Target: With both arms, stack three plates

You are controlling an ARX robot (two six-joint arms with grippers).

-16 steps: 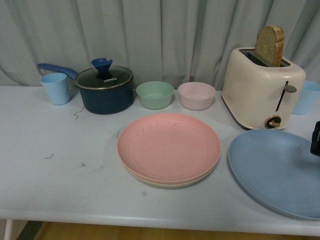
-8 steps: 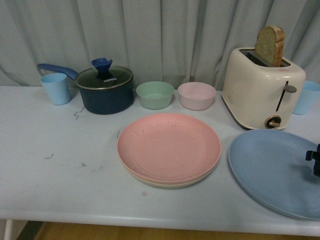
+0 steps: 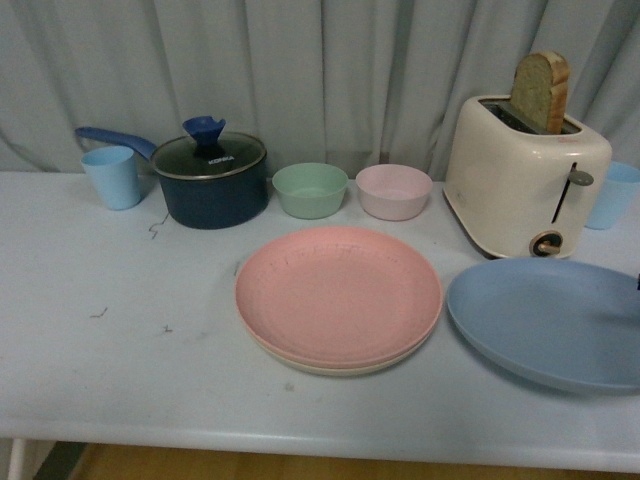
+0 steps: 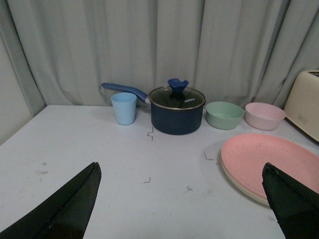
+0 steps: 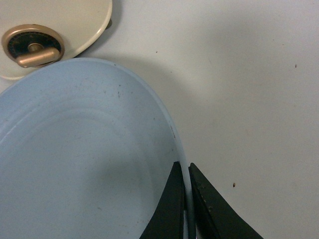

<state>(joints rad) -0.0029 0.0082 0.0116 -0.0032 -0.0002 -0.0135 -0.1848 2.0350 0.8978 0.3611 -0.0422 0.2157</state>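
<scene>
- The pink plate (image 3: 338, 295) was round, shallow and matte, with a faint dotted ring inside its rim. It sat on the cream plate (image 3: 335, 367), which showed only as a thin rim beneath it, at the middle of the surface (image 3: 120, 350).
- The light blue plate (image 3: 545, 320) had faint concentric ridges. It was to the right of the stack and in front of the toaster (image 3: 525, 175), running past the right edge of the front view. Whether it lay flat could not be told.
- The right gripper (image 5: 184, 165) was closed on the light blue plate's rim, one finger inside it and one outside.
- The left gripper (image 4: 179, 168) hung with its fingers (image 4: 60, 209) spread wide apart and held nothing.
- Only a narrow strip of surface parted the light blue plate from the pink plate, and its far rim came close to the toaster's base.
- The green bowl (image 3: 310, 190) and pink bowl (image 3: 393, 191) stood just behind the stack, with the pot (image 3: 210, 180) and a cup (image 3: 110, 177) further left.
- A broad stretch of surface lay open left of the stack, down to the near edge.
- Only the right wrist view showed the pinch on the rim, beside the toaster's dial (image 5: 32, 47).
- The left wrist view took in the stack but not the light blue plate.
</scene>
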